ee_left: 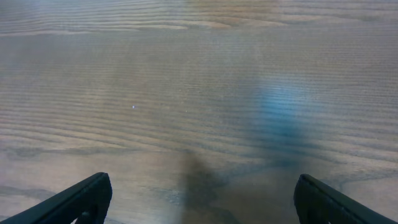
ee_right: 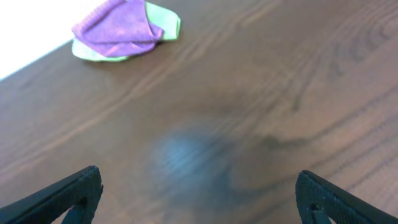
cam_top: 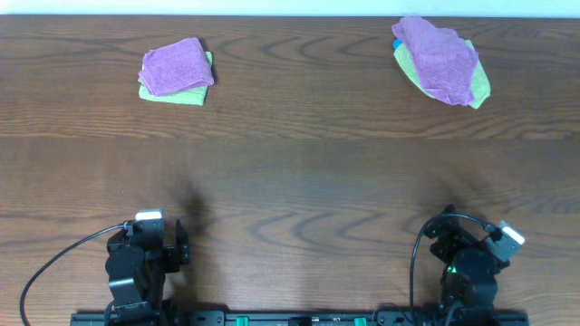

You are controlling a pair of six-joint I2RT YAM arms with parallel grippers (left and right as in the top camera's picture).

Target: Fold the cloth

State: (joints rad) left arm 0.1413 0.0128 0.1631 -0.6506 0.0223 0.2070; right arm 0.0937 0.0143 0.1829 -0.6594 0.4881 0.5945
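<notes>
Near edge: left arm [cam_top: 136,267] and right arm [cam_top: 471,267] sit tucked at the front of the desk [cam_top: 290,181], well apart from each other, a cable looping off each. Left gripper [ee_left: 202,190]: jaws spread wide, nothing between them, only wood grain below. There's a bluish blur [ee_left: 286,112] on the surface ahead and to the right. Right gripper [ee_right: 199,183]: jaws equally wide apart, holding nothing, with a second bluish blur [ee_right: 186,155] on the wood just ahead of them. Far side, right: the cloth [cam_top: 439,56], mauve-purple, lies crumpled and unfolded, draped over a green towel [cam_top: 480,89] whose edges stick out at the left and lower right. A sliver of blue cloth [cam_top: 396,43] peeks out at the pile's upper left. That pile is roughly straight out from the right arm, near the desk's far edge, well apart from both grippers. Right wrist view catches what looks like the same cloth in its upper left corner, lying on green, close to the far edge. Far side, left: a second purple cloth [cam_top: 175,68] sits as a compact, squared-off bundle on a second green cloth [cam_top: 186,93], green showing along its bottom and right sides. It's roughly out from the left arm, also near the far edge. The two piles are well apart, neither touched by an arm.
</notes>
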